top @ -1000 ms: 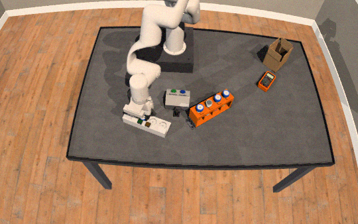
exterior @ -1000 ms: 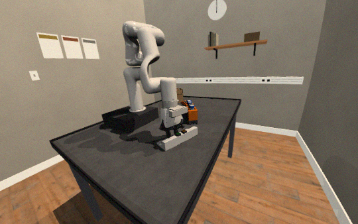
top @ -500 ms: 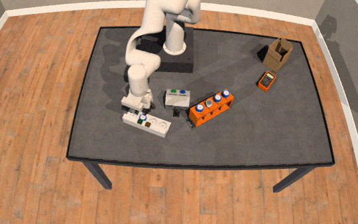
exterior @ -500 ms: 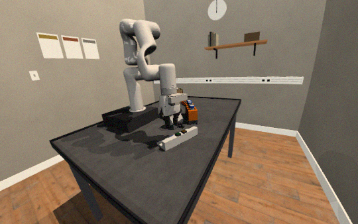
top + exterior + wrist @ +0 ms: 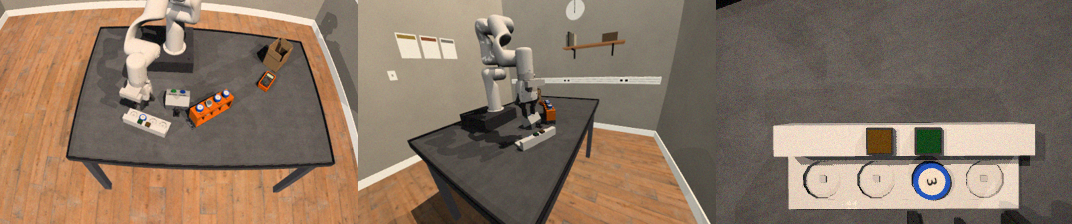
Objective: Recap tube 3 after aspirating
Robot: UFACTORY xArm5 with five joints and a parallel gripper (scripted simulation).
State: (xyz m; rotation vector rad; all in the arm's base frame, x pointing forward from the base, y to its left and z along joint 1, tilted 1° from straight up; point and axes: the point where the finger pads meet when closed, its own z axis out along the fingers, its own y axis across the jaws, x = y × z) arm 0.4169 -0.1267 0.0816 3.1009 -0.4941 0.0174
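Observation:
The white cap tray (image 5: 903, 165) lies below my wrist camera. The blue-rimmed cap marked 3 (image 5: 931, 181) sits flat in the third nest, apart from my fingers. The other nests are empty. The amber lamp (image 5: 880, 141) and the green lamp (image 5: 928, 141) both look dark. My gripper (image 5: 527, 114) hangs above the tray, open and empty; only its fingertips show at the bottom edge of the wrist view. In the top view the orange tube rack (image 5: 211, 107) holds tube 3 (image 5: 209, 103) uncapped; the other three tubes carry blue caps. The key housing (image 5: 178, 97) has a green key (image 5: 173, 91) and a blue key (image 5: 182, 91).
A small dark part (image 5: 176, 112) lies between the housing and the rack. An orange multimeter (image 5: 266, 81) and an open cardboard box (image 5: 278, 54) stand at the far right. The arm's dark base plate (image 5: 172, 50) is behind the housing.

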